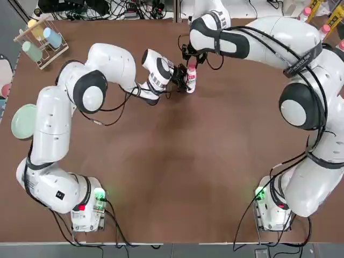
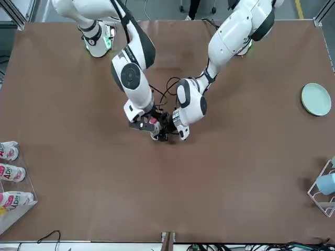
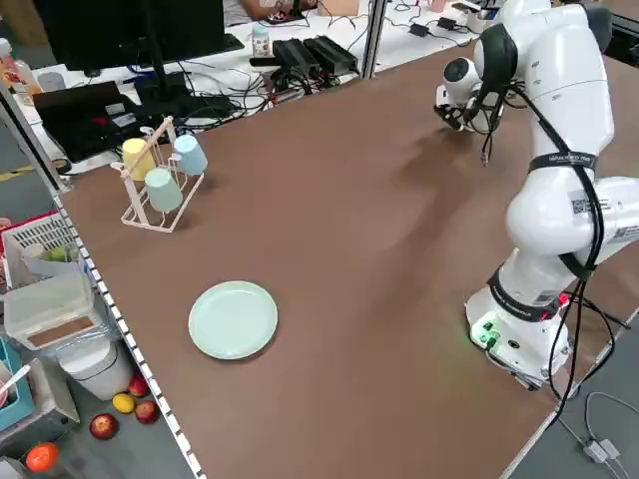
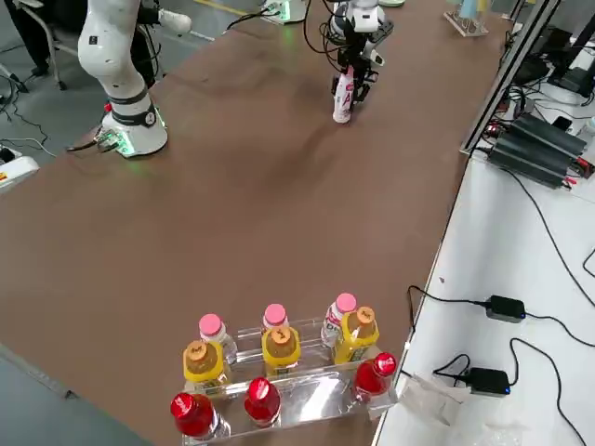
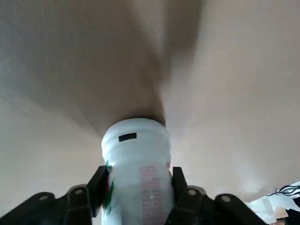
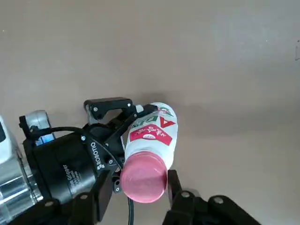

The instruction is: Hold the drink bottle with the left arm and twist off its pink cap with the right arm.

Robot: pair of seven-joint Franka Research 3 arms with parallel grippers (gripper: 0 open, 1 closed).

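Pink cap (image 6: 144, 176) sat between the right gripper (image 6: 138, 193) fingers, which stood slightly apart beside it, not clearly pinching. Below the cap, the left gripper (image 5: 138, 180) pinched the bottle (image 1: 191, 79) body, probably so it would not turn during twisting.

Both arms are stretched toward the far middle of the bench, their wrists nearly meeting. The left claw (image 6: 110, 124) is held at a slant, its two fingers clamped from the side on the body of the drink bottle (image 6: 152, 133). The right claw (image 6: 140, 185) is pointed down from above, its fingers (image 6: 101, 194) set to either side of the pink cap (image 6: 144, 177), with narrow gaps visible in the right wrist view.
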